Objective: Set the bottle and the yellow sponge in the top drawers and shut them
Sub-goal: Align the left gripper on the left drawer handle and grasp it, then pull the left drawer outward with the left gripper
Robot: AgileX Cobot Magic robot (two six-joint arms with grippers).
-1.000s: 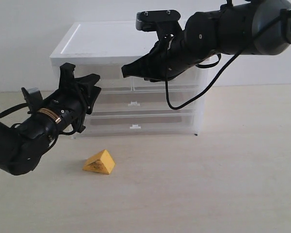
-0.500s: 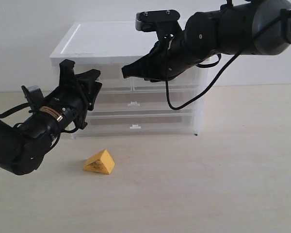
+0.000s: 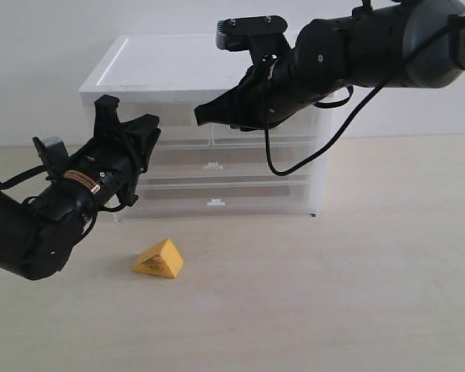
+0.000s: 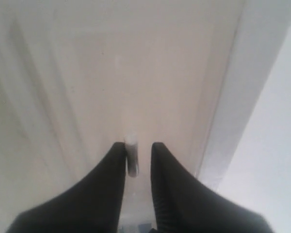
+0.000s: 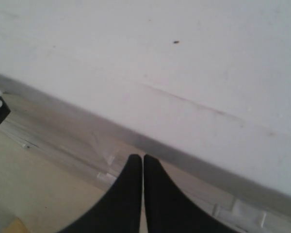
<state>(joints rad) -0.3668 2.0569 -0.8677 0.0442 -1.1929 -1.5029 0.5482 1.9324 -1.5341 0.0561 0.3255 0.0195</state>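
My left gripper (image 4: pixel 138 146) is open only a narrow way. Its two black fingers stand on either side of the small white handle (image 4: pixel 131 158) of the left-hand one of the two small translucent plastic top drawers (image 3: pixel 182 133). The handle sits against one finger with a sliver of gap to the other, so I read it as bracketed, not clamped. In the exterior view this gripper is up at the left front corner of the white translucent plastic cabinet (image 3: pixel 163 66), at the height of the top row. Both small drawers look flush with the cabinet front.

My right gripper (image 5: pixel 143 158) has its fingers pressed together with nothing between them. It hangs in front of the top row near the middle of the cabinet, its tip pointing toward the left gripper and well apart from it.

The small yellow-orange wedge-shaped sponge (image 3: pixel 160 258) lies on the pale wooden tabletop (image 3: pixel 333 279), in front of the cabinet and clear of my left arm. Beneath the top row, the two full-width translucent drawers (image 3: pixel 240 195) are shut.
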